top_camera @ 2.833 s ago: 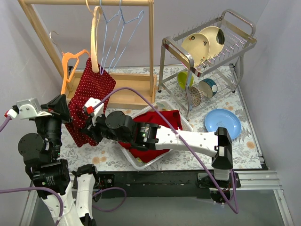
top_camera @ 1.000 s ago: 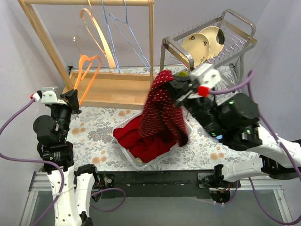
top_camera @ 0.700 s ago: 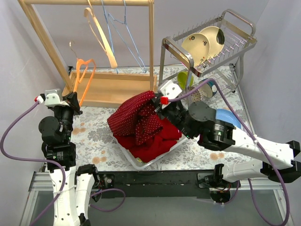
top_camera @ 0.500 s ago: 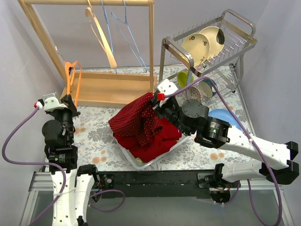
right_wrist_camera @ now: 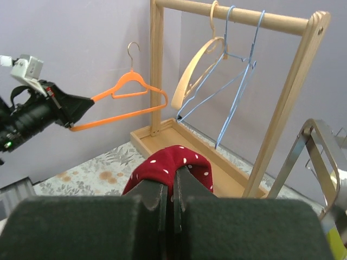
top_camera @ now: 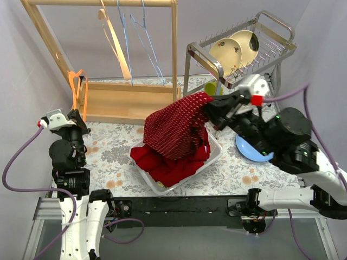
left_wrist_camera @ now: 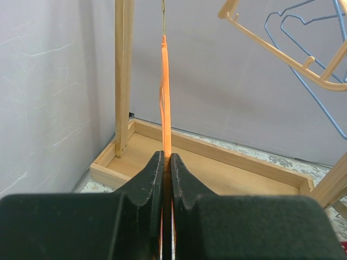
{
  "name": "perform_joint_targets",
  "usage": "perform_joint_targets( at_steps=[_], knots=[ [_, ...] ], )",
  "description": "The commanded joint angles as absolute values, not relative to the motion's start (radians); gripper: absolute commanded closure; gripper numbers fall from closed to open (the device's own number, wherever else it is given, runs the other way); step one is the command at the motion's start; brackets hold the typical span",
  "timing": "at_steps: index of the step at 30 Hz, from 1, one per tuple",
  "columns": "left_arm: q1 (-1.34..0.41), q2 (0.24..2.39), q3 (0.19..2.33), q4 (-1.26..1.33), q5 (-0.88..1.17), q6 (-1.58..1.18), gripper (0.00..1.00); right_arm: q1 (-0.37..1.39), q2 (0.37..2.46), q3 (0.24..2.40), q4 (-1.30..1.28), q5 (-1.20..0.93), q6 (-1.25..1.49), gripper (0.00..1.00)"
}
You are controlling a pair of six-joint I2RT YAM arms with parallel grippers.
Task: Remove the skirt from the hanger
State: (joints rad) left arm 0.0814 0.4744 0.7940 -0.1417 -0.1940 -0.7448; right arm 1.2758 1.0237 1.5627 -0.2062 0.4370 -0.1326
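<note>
The red polka-dot skirt (top_camera: 176,127) hangs from my right gripper (top_camera: 209,105), which is shut on its top edge; it drapes over the white basket (top_camera: 216,150). In the right wrist view the skirt (right_wrist_camera: 176,162) bulges over the shut fingertips (right_wrist_camera: 172,187). My left gripper (top_camera: 80,120) is shut on the bare orange hanger (top_camera: 76,89) at the far left. In the left wrist view the hanger (left_wrist_camera: 165,92) shows edge-on, rising from the shut gripper (left_wrist_camera: 167,158). The hanger also shows in the right wrist view (right_wrist_camera: 124,100).
The wooden rack (top_camera: 103,103) carries a cream hanger (top_camera: 114,40) and blue wire hangers (top_camera: 143,32). Red clothes (top_camera: 168,165) fill the basket. A dish rack (top_camera: 244,54) with plates stands back right, and a blue plate (top_camera: 246,149) lies under my right arm.
My right gripper pulled the skirt off the hanger, carried it over the basket, dipped it low, then lifted it up and right. My left gripper lowered the bare orange hanger.
</note>
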Motion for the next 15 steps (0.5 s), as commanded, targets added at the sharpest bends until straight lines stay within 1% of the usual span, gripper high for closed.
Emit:
perform_joint_targets(
  at_steps=[1, 3, 6, 11, 15],
  knots=[
    [0.077, 0.494, 0.841, -0.120, -0.178, -0.755, 1.00, 1.272, 0.902, 1.444, -0.253, 0.384, -0.028, 0.99],
    [0.077, 0.503, 0.844, -0.124, -0.157, -0.764, 1.00, 1.273, 0.855, 1.390, -0.305, 0.403, -0.006, 0.99],
    [0.077, 0.517, 0.847, -0.121, -0.150, -0.776, 1.00, 1.273, 0.810, 1.384, -0.321, 0.440, -0.008, 0.99],
    [0.078, 0.517, 0.830, -0.107, -0.153, -0.778, 1.00, 1.273, 0.836, 1.491, -0.340, 0.454, -0.044, 0.99],
    [0.077, 0.503, 0.793, -0.092, -0.169, -0.778, 1.00, 1.273, 0.877, 1.551, -0.347, 0.379, -0.040, 0.99]
  ],
)
